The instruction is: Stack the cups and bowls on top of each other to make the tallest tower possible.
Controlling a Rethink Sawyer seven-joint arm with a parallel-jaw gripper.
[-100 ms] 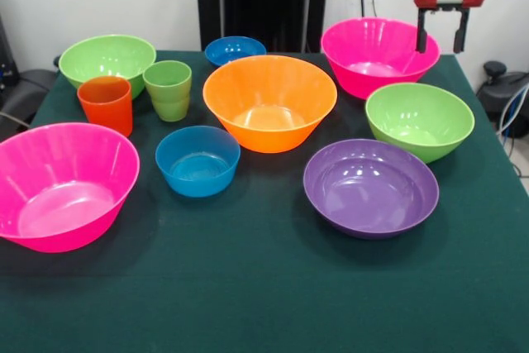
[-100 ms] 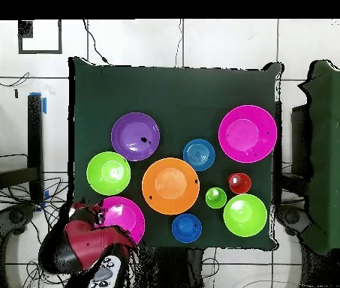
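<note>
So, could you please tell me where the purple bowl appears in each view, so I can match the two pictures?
Front view: the purple bowl sits right of centre, near the picture's lower half, in front of a green bowl.
Overhead view: the purple bowl lies upper left of centre, just above that green bowl.
Shared landmark: the big orange bowl at the table's middle, beside the purple one in both views.

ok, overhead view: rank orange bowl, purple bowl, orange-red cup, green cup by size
1. Orange bowl, largest.
2. Purple bowl, a bit smaller.
3. Orange-red cup and green cup: alike, can't rank.
</note>
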